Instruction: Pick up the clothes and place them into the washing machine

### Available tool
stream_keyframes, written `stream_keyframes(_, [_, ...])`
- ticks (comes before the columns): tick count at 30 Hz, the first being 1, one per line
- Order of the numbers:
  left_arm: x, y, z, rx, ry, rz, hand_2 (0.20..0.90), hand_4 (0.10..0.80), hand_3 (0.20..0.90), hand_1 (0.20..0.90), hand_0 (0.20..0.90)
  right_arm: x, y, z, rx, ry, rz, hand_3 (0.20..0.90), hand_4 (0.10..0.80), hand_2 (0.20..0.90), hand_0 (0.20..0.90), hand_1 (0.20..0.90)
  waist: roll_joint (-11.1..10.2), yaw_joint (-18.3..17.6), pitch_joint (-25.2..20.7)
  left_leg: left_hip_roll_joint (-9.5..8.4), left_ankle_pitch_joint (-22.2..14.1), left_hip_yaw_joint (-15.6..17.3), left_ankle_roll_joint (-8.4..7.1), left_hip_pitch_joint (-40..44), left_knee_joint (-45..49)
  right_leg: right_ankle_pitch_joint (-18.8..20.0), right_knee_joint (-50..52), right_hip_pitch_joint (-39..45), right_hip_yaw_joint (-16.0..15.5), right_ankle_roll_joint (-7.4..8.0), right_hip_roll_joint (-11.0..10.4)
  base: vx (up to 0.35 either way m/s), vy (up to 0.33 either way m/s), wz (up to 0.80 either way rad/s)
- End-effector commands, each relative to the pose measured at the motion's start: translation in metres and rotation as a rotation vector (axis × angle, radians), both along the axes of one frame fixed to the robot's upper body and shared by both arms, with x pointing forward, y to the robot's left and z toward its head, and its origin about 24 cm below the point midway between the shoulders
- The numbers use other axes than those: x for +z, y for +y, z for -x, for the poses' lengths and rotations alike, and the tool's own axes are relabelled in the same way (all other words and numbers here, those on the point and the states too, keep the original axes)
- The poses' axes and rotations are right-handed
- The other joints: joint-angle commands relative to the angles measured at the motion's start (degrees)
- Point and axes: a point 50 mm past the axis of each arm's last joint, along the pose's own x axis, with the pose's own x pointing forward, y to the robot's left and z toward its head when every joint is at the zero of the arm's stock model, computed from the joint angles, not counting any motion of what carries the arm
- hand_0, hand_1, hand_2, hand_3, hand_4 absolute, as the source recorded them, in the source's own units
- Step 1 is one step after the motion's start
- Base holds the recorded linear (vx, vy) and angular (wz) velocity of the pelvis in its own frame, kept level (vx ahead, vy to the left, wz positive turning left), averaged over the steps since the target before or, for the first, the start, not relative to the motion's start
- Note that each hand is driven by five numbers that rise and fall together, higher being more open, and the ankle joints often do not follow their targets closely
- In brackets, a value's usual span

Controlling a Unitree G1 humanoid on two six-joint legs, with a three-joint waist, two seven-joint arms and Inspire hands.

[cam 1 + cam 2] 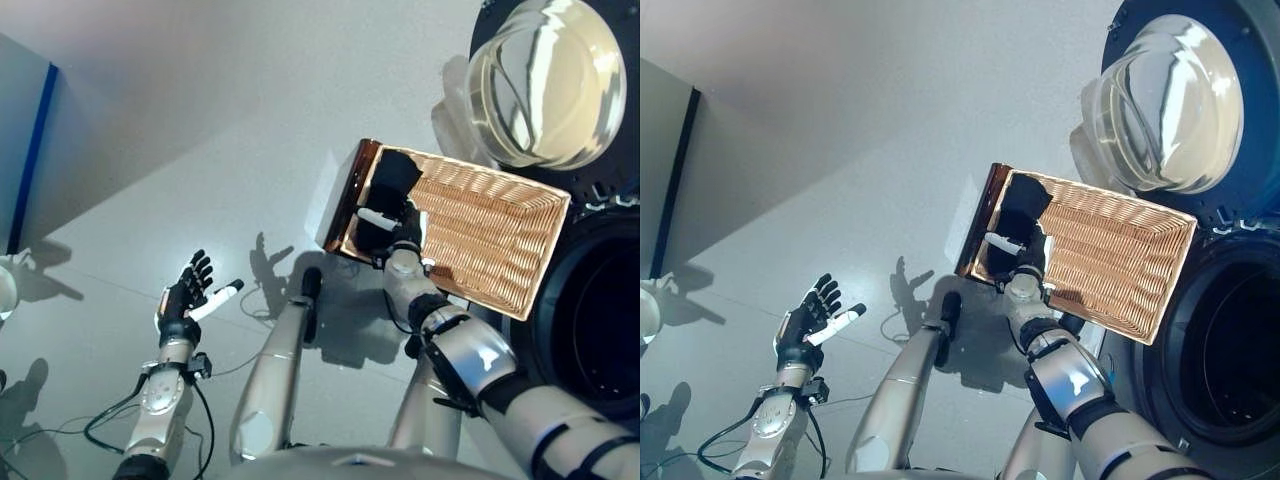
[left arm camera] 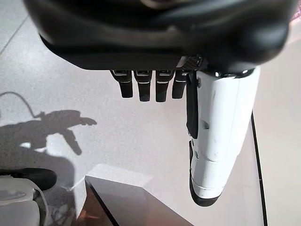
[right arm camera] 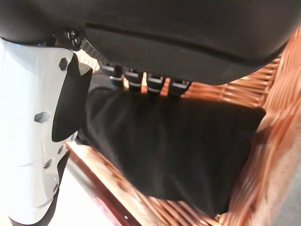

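Floor (image 1: 200, 120): pale grey, smooth, bare across the left and far part of the scene; a dark blue strip (image 1: 32, 150) runs along a wall edge at far left.

Washing machine (image 1: 1230, 340): dark-fronted, at right. Its round opening faces the scene; the door (image 1: 545, 80), with a clear bowl-shaped window, stands swung open on the far right.

Basket (image 1: 490, 240): woven wicker, rectangular, light brown, on a low stand just beside the washing machine, the stand's left edge dark and glossy.

Clothes (image 3: 174, 141): one black piece of cloth, lying inside the basket at its left end, against the wicker wall.

Right hand (image 1: 395, 225): reaches into the left end of the basket, above the black cloth. Fingers (image 3: 141, 82) extend straight toward the cloth, white-covered thumb held apart to the side; nothing is gripped. Whether the fingertips touch the cloth cannot be told.

Left hand (image 1: 185, 295): raised over the floor at near left, well apart from the basket, fingers spread straight, thumb out, holding nothing.
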Motion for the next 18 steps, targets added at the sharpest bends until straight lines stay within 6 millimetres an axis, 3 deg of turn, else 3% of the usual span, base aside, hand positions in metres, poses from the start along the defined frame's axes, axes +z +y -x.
stream_keyframes(1, [0.0429, 0.0270, -0.0009, 0.027, -0.193, -0.097, 0.900, 0.800, 0.900, 0.900, 0.900, 0.0527, 0.0276, -0.0255, 0.089, -0.168, -0.012, 0.367, 0.420, 0.367, 0.367, 0.367, 1.0, 2.2, 3.6, 0.38, -0.7, 0.0, -2.65, -3.5, 1.6, 2.4, 4.0, 0.3, 6.0, 0.79, -1.4, -0.055, 0.013, -0.04])
stream_keyframes(2, [0.0436, 0.0272, -0.0009, 0.027, -0.196, -0.098, 0.900, 0.800, 0.900, 0.900, 0.900, 0.0543, 0.0262, -0.0262, 0.083, -0.171, -0.004, 0.310, 0.378, 0.310, 0.310, 0.310, 1.1, 2.1, 3.9, 0.36, -0.9, 0.0, -2.57, -4.0, 2.3, 2.2, 4.7, -0.2, 6.2, 0.66, -1.4, -0.053, 0.018, -0.05])
stream_keyframes(3, [0.0442, 0.0272, -0.0010, 0.026, -0.199, -0.099, 0.900, 0.800, 0.900, 0.900, 0.900, 0.0555, 0.0253, -0.0268, 0.080, -0.173, 0.001, 0.200, 0.300, 0.200, 0.200, 0.200, 1.2, 2.0, 4.0, 0.34, -1.1, 0.0, -2.52, -4.6, 2.9, 2.0, 5.5, -0.8, 6.4, 0.60, -1.3, -0.051, 0.020, 0.00])
stream_keyframes(18, [0.0457, 0.0338, 0.0012, 0.039, -0.192, -0.128, 0.900, 0.800, 0.900, 0.900, 0.900, 0.0524, 0.0289, -0.0251, 0.078, -0.159, 0.040, 0.200, 0.300, 0.200, 0.200, 0.200, 0.9, 1.8, 3.4, 0.29, -1.5, -0.1, -2.32, -6.2, 4.5, 0.9, 8.0, -2.9, 6.8, 0.29, -0.9, -0.008, 0.004, 0.01])
